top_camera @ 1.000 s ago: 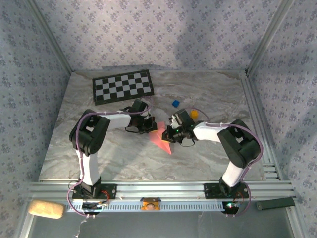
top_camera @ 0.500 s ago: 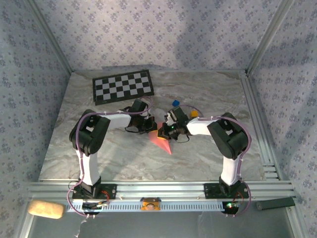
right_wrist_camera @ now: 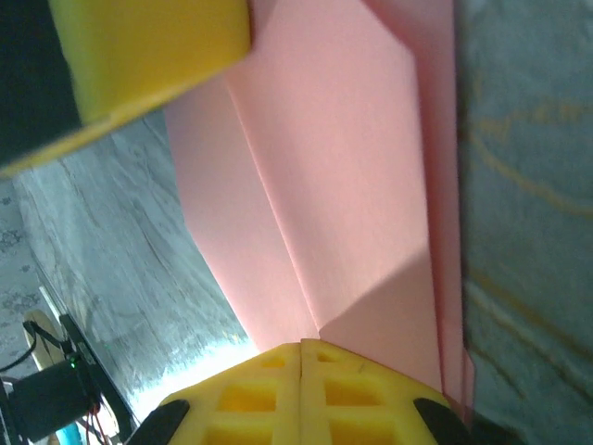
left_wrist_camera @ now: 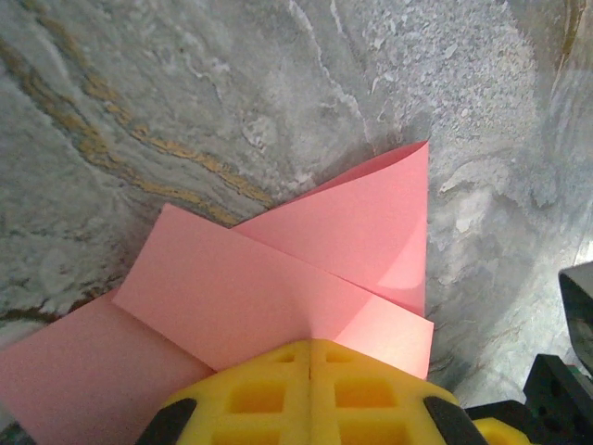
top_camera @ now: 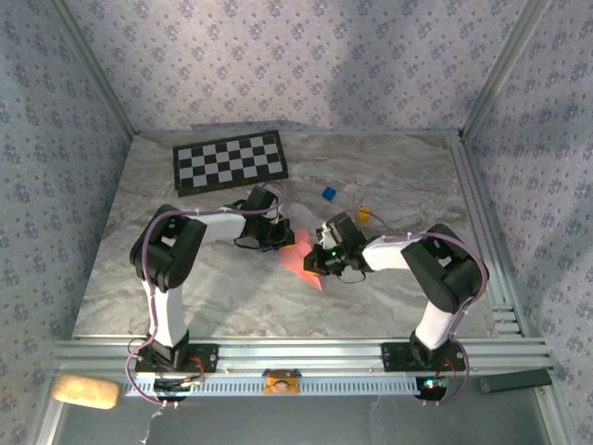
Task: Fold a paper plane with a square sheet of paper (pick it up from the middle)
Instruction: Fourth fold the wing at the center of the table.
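The salmon-pink sheet of paper [top_camera: 304, 267] lies on the marble table, folded into a pointed shape with overlapping flaps [left_wrist_camera: 278, 269] and a long crease [right_wrist_camera: 278, 222]. My left gripper [top_camera: 281, 238] is shut, its yellow fingertips [left_wrist_camera: 309, 345] pressed together on the paper where the folds meet. My right gripper [top_camera: 315, 260] is shut too. Its tips [right_wrist_camera: 301, 347] rest on the paper at the end of the crease, close to the left gripper's yellow finger [right_wrist_camera: 148, 46]. Nothing shows between either pair of jaws.
A black-and-white checkerboard [top_camera: 230, 160] lies at the back left. A small blue block [top_camera: 328, 193] and an orange block [top_camera: 363, 214] sit behind the right arm. Aluminium rails [top_camera: 296, 352] run along the near edge, with a beige object [top_camera: 85, 391] below them.
The right gripper has slid toward the near edge along the paper and its elbow has swung outward. The left arm has stayed put.
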